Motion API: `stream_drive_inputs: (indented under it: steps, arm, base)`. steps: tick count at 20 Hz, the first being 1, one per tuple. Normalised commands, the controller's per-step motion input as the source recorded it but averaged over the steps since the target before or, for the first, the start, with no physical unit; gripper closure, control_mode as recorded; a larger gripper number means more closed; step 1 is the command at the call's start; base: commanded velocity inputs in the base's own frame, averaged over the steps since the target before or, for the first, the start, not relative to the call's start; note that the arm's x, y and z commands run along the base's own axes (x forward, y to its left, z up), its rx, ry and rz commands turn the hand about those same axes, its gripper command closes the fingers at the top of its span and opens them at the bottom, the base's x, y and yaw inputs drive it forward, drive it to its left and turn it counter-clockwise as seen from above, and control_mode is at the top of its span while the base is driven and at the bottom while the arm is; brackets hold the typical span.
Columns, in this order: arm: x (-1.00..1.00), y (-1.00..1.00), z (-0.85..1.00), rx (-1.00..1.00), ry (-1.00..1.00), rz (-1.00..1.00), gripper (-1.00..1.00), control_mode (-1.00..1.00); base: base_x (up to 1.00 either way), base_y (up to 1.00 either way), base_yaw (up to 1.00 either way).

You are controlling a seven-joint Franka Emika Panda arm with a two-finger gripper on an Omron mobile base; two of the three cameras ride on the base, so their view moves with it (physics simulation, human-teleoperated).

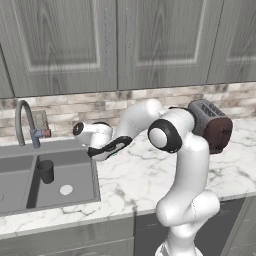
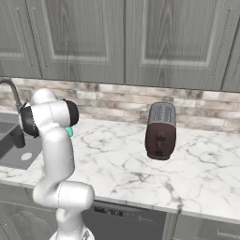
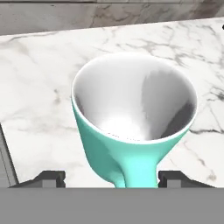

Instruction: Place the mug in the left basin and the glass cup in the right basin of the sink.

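Left base view: sink [image 1: 30, 202] set in the marble counter [image 1: 150, 175], two basins split by a ridge. The basin next to the counter holds the glass cup [image 1: 45, 171], dark, upright, toward the back near the ridge; a round pale drain [image 1: 66, 189] lies in front of it, apart from it. The other basin is cut by the frame edge; contents can't be told. Curved faucet [image 1: 25, 122] stands behind the sink. The arm reaches left over the counter just beside the sink edge; a sliver of teal shows under the hand, that's the mug [image 1: 114, 154]. Toaster [image 1: 210, 125] stands on the counter at right, partly behind the arm.

Right base view: glass cup [image 2: 17, 137] stands in the sink [image 2: 11, 161] at far left, upright, nothing seen inside it. A bit of the mug [image 2: 70, 131] peeks out beside the arm's dark joint, over the counter [image 2: 140, 173]. Toaster [image 2: 161, 131] stands alone mid-counter, well apart from the arm.

Hand view: mug [image 3: 131, 131] sits close up, teal outside, white inside, empty, on marble counter [image 3: 39, 78]. Gripper [image 3: 112, 179] is at the mug's handle, one fingertip [image 3: 50, 177] either side of it, jaws wide apart. Can't tell if the tips touch the mug or grip it. Sink edge strip is at far left.
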Motion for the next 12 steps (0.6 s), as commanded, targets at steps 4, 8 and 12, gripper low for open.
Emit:
stream_drive_inputs:
  steps: [4, 8, 12]
  arm:
    - [0.27, 0.00, -0.05, 0.00, 0.00, -0.08, 1.00, -1.00]
    - [0.27, 0.00, -0.06, 0.00, 0.00, -0.08, 1.00, -1.00]
    - [0.08, 0.00, -0.01, 0.00, 0.00, -0.06, 1.00, -1.00]
  base:
    - [0.00, 0.00, 0.00]
    - [0.00, 0.00, 0.00]
    - [0.00, 0.00, 0.00]
